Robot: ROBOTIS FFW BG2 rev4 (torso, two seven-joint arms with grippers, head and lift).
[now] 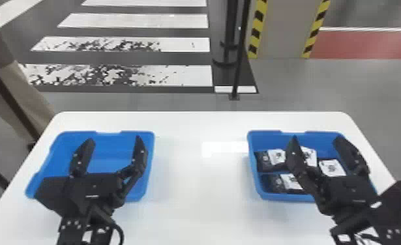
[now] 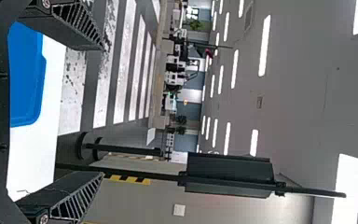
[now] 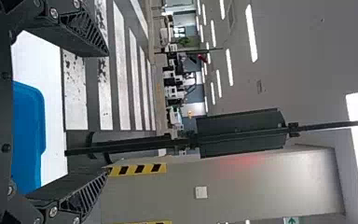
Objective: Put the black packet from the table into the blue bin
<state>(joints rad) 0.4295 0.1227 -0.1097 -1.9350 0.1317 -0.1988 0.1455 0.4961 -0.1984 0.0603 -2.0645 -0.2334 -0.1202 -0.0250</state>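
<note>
From where I stand, reading the white table (image 1: 193, 195) as a clock with twelve at its far edge, one blue bin (image 1: 111, 154) sits near nine, another blue bin (image 1: 265, 138) near three. Black packets (image 1: 263, 162) with white patches lie inside the three o'clock one; which of them is meant, I can't tell. Over the nine o'clock bin hangs the left gripper (image 1: 114, 139), jaws spread wide, nothing between them. The right gripper (image 1: 316, 137), above the packets, gapes just as wide and empty.

Black arms (image 1: 70, 229), looped black cable (image 1: 121, 230), silver screws (image 3: 53, 13), lattice-sided fingers (image 3: 83, 29).
</note>
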